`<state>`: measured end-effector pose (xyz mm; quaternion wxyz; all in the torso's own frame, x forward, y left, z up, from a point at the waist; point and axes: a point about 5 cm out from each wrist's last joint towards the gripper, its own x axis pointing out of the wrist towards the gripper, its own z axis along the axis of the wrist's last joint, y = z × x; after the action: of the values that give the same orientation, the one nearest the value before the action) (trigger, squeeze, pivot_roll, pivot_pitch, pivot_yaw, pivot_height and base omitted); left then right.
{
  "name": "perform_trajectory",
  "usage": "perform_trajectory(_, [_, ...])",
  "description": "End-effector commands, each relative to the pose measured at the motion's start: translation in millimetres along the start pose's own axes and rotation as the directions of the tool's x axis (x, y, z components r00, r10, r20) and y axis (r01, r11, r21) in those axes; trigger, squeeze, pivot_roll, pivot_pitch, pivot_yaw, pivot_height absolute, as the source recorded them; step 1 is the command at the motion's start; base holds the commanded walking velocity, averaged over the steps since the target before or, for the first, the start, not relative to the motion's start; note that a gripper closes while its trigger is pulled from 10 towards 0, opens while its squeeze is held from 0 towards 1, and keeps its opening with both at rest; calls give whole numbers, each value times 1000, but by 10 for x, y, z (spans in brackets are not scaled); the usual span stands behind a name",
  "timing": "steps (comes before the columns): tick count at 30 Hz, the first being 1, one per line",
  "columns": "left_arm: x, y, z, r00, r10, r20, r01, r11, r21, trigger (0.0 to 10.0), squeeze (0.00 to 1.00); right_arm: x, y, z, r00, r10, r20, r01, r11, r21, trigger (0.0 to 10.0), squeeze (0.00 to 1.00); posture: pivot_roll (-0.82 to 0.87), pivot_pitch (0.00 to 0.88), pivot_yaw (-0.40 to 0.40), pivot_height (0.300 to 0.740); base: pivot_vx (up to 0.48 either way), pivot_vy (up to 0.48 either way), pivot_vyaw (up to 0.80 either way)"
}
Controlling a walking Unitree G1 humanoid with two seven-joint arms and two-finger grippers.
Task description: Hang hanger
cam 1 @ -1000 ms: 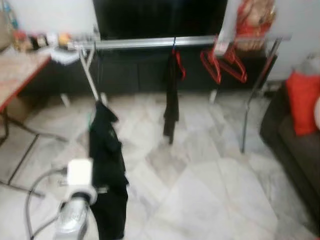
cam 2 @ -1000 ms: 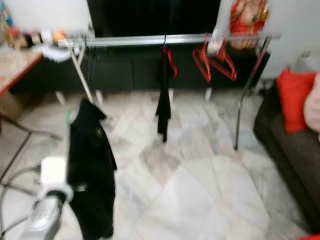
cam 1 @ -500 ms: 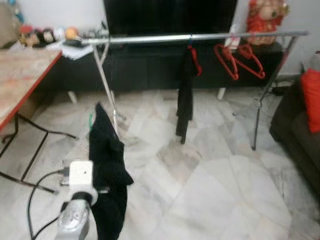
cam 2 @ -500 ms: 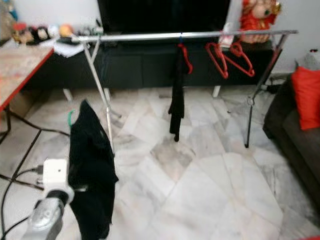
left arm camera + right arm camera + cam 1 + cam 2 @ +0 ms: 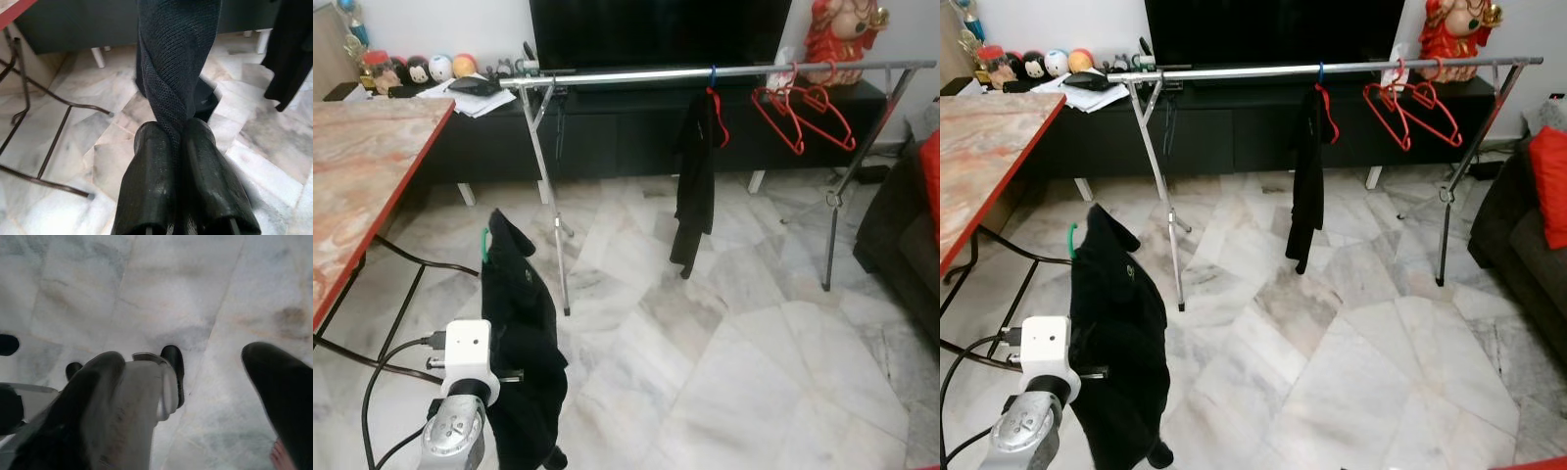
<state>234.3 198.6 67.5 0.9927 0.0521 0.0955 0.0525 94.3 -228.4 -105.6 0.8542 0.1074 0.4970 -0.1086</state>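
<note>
2 black fingers (image 5: 149, 181) of the left gripper (image 5: 171, 147) are pressed together on a twist of dark knit cloth, the black garment (image 5: 519, 343) that hangs from a green hanger (image 5: 485, 245). In the left eye view that garment sits at about 8 o'clock, its long axis running nearly straight up and down, collar end up and hem down toward the marble floor (image 5: 724, 362); only a short curve of the green hook shows beside the collar, pointing toward 9 o'clock, and the rest of the hanger is hidden inside the cloth. The left arm (image 5: 460, 421) with its white wrist block is cut off at the lower edge. At 12 o'clock a silver clothes rail (image 5: 705, 74) spans the room on crossed legs, well apart from the held garment. 1 dark garment on a red hanger (image 5: 697, 176) already hangs near its middle, and 2 bare red hangers (image 5: 803, 113) hang toward 1 o'clock. A wooden table (image 5: 362, 166) lies at 9 o'clock. In the right wrist view, the right gripper (image 5: 195, 396) hangs over pale floor with its fingers spread wide and nothing between them; 1 finger is blurred and in front of a silver part.
</note>
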Motion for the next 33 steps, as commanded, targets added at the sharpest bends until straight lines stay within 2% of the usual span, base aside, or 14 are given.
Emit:
perform_trajectory(1, [10,-54,98,999,-27,45,28,1000,-13,10000,0,-19,-58,-30,1000,-16,-9,16,1000,1,10000,0,5,0,6,740,0,0,0])
perform_trajectory(12, [3,-82,93,998,-47,42,47,999,-11,10000,0,-19,-64,-22,1000,-18,-4,18,1000,8,10000,0,7,0,2,740,0,0,0])
perform_trajectory(19, [-5,-85,93,998,-47,44,48,999,-12,10000,0,-19,-69,-28,1000,-20,-16,20,1000,-5,10000,0,10,0,2,740,0,0,-424])
perform_trajectory(30, [-12,-99,95,997,-55,47,56,998,-10,10000,0,-20,-71,-32,999,-31,-11,31,999,17,10000,0,8,0,3,740,-251,0,0])
perform_trajectory(33, [-8,-94,101,997,-55,50,55,998,-12,10000,0,-21,-70,-37,999,-31,-13,31,999,30,10000,0,8,0,3,740,-300,0,-535])
